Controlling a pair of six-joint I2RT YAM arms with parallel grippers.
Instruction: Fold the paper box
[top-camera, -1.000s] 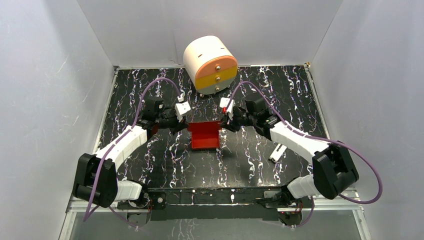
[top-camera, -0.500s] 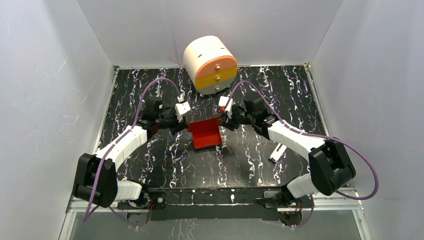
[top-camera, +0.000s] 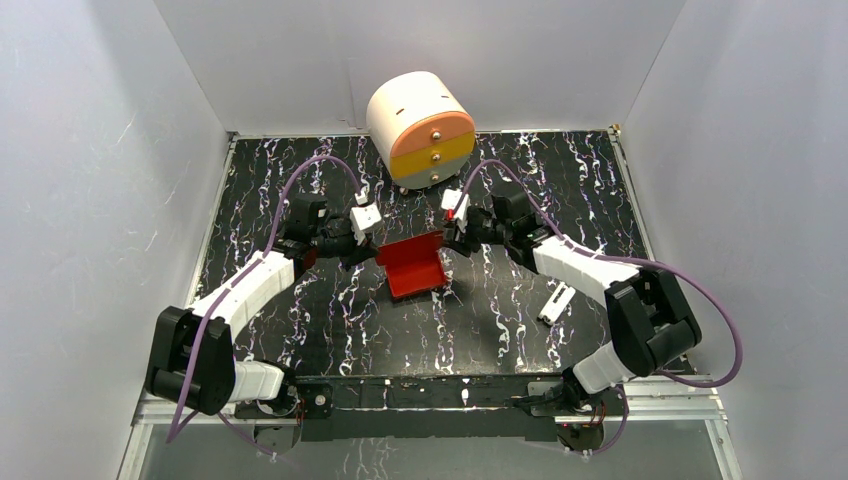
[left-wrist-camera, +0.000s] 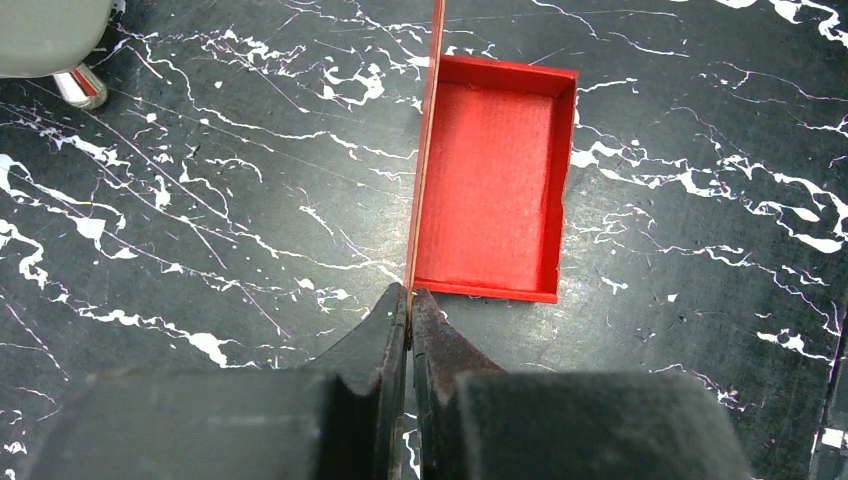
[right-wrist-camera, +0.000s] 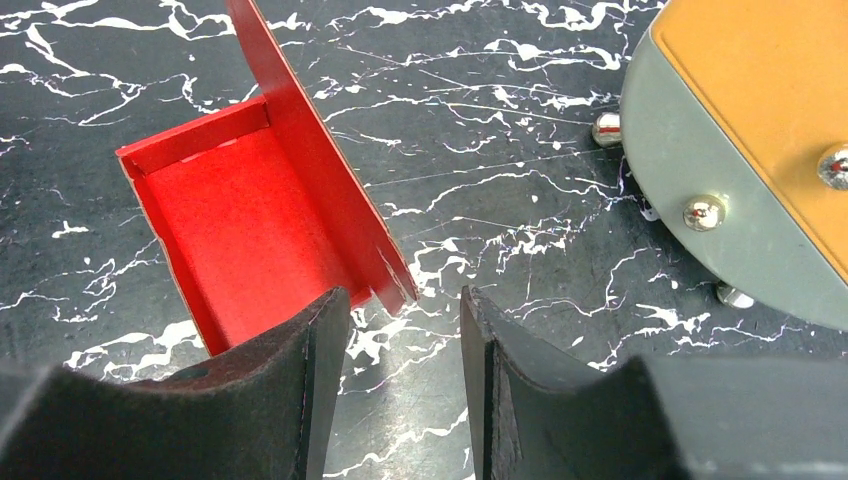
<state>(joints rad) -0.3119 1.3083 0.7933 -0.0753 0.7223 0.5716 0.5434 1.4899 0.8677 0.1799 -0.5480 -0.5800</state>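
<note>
Red paper box (top-camera: 412, 268): open tray, one flap upright. Edge clenched in left tool (left-wrist-camera: 410, 300); right tool (right-wrist-camera: 400, 330) released.

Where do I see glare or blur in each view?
Top view: evenly lit, sharp. Left wrist view: black fingers blurred; pale sheen on the black marbled table beside the bright red card box. Right wrist view: highlights on the metal knobs of the grey drawer.

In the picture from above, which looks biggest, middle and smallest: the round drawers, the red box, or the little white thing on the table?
Biggest to smallest:
1. round drawers
2. red box
3. little white thing
The gaps in size are clear, so none tie.
</note>
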